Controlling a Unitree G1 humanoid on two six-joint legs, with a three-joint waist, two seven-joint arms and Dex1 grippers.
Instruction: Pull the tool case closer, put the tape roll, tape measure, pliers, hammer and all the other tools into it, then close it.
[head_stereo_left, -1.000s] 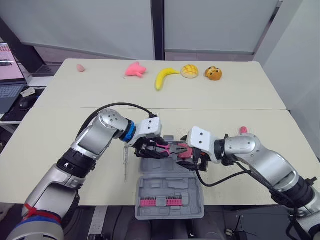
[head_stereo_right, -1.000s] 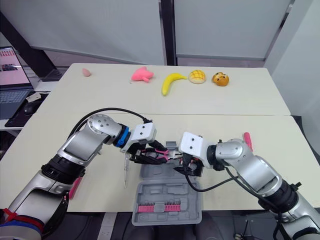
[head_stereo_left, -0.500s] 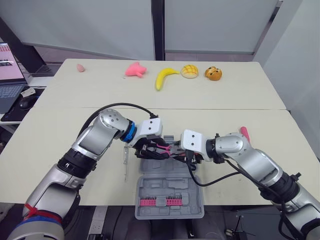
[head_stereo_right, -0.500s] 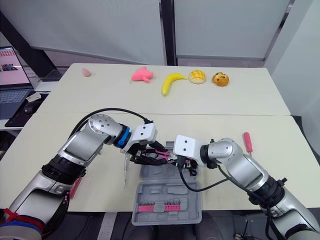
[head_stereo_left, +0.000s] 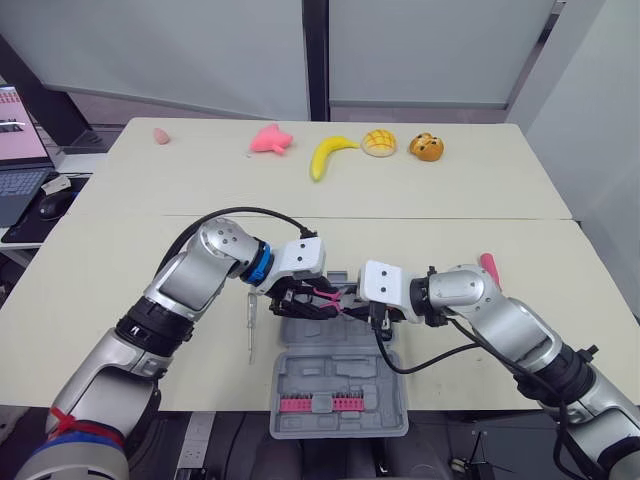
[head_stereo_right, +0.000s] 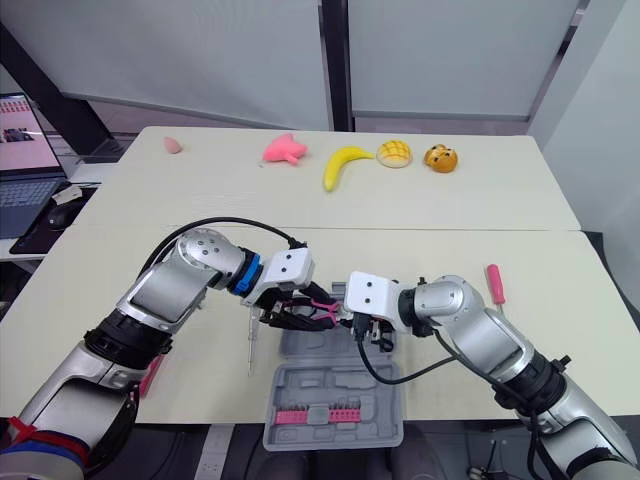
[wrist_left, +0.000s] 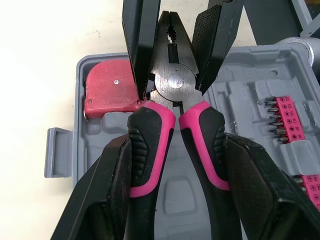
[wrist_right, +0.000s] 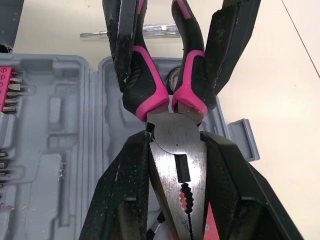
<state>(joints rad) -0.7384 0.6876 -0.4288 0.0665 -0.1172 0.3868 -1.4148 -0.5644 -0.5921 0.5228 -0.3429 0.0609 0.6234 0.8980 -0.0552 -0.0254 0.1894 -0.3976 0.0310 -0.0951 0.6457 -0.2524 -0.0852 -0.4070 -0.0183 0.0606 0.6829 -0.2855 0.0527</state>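
Pliers (wrist_left: 172, 85) sit above open case (head_stereo_left: 340, 375), left pincer (wrist_left: 175, 150) clenched on handles, right pincer (wrist_right: 176, 145) clenched on head. Uneven release could twist them, so they drop askew or miss their slot.

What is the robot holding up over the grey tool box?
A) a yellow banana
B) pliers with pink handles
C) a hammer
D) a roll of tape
B: the left gripper has its jaws clamped on the pink handles of the pliers above the open tool case, while the right gripper has its jaws on the metal head.
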